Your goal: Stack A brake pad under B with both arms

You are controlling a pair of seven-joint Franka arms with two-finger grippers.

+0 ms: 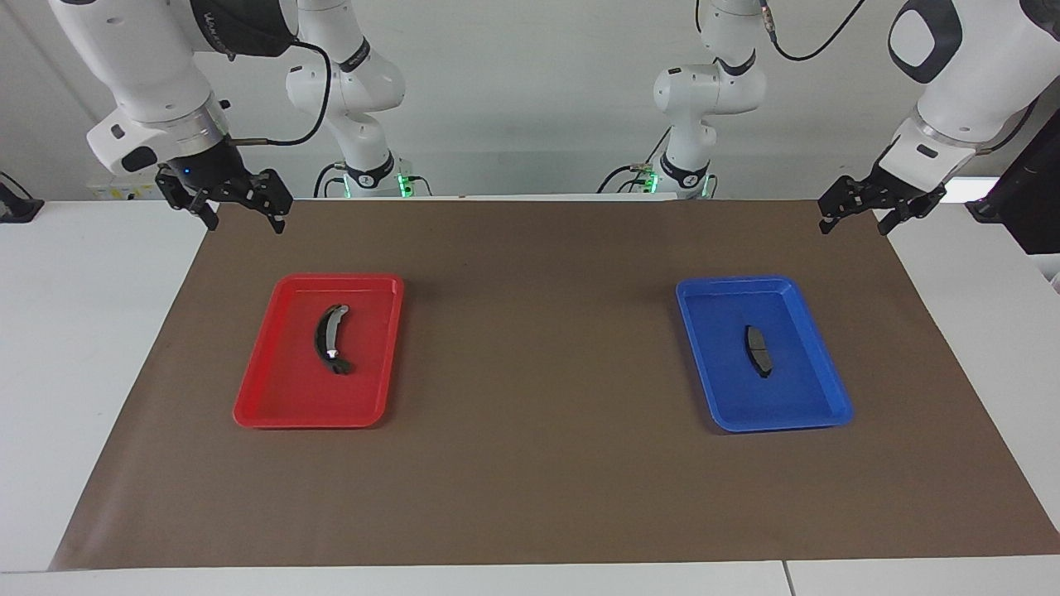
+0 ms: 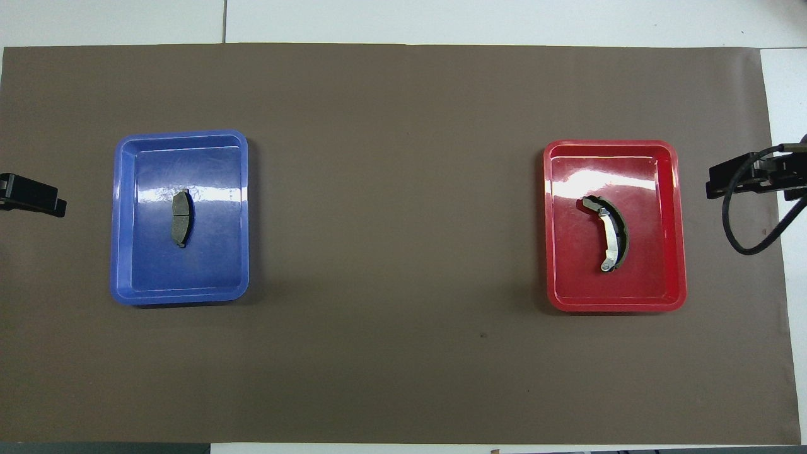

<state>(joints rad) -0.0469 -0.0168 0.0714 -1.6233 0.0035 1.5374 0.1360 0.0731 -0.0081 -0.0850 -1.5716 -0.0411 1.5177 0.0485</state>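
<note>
The short dark grey brake pad [image 1: 757, 350] lies flat in the blue tray [image 1: 795, 393] toward the left arm's end of the table; it also shows in the overhead view [image 2: 181, 217]. B, the long black crescent with silvery ends [image 1: 329, 338], lies in the red tray [image 1: 286, 397] toward the right arm's end; it also shows in the overhead view [image 2: 611, 233]. My left gripper [image 1: 854, 226] is open and empty, raised over one end of the mat. My right gripper [image 1: 246, 223] is open and empty, raised over the mat's other end. Both are well apart from the trays.
A brown mat [image 1: 538, 414] covers the table between and around the two trays. In the overhead view the blue tray [image 2: 208, 271] and the red tray [image 2: 656, 277] lie far apart, with bare mat [image 2: 397, 221] between them. White table shows at the mat's ends.
</note>
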